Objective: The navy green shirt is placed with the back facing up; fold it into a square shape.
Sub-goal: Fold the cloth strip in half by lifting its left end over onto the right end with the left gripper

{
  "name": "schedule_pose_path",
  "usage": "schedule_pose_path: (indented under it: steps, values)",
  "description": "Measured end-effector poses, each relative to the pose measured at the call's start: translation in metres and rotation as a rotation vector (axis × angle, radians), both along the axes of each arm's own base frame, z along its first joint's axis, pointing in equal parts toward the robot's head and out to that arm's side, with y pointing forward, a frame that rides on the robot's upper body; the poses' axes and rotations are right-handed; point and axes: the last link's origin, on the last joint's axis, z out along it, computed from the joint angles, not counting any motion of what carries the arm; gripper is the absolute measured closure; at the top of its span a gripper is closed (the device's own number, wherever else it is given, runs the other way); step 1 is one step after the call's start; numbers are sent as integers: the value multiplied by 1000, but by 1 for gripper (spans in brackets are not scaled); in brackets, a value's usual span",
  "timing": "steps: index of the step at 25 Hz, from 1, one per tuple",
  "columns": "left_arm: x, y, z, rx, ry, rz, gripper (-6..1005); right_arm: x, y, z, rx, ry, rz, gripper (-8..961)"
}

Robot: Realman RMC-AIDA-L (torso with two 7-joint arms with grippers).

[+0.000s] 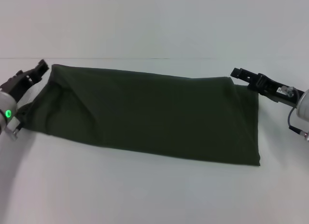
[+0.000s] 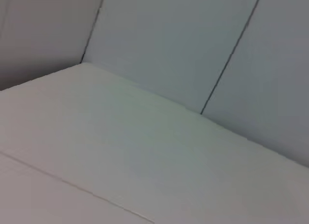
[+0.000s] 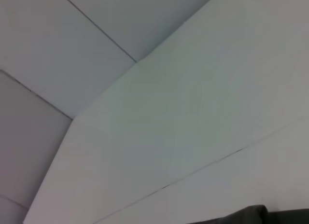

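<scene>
- Left gripper (image 1: 42,67) at shirt (image 1: 159,115) far-left corner, right gripper (image 1: 236,72) at far-right corner; both open, no grip on cloth.
- Shirt flat on table (image 1: 145,195), folded lengthwise.
- Risk: uneven pull, skewed fold.

Black claws (image 1: 41,67) (image 1: 236,72); silver-grey wrists; green light on left; black cable on right.
</scene>
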Motion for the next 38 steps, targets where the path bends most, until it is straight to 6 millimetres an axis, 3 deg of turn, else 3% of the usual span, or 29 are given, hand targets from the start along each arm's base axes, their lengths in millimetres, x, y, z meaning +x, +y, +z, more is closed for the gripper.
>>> schedule_pose_path:
  steps: [5, 9, 13, 18, 38]
  values:
    - [-11, -14, 14, -54, -199, -40, 222, -1, -19, 10, -43, 31, 134, 56]
    - [-11, -24, 28, -252, -274, -117, 222, 6, -33, 18, -66, 53, 173, 59]
    - [-5, -26, 51, -420, -266, -130, 222, 12, -43, 17, -109, 37, 190, 59]
    - [-13, -27, 75, -552, -168, 15, 222, 13, -49, 11, -150, 12, 208, 58]
    - [-30, -31, 68, -584, -120, 119, 221, 16, -51, 11, -156, -2, 206, 58]
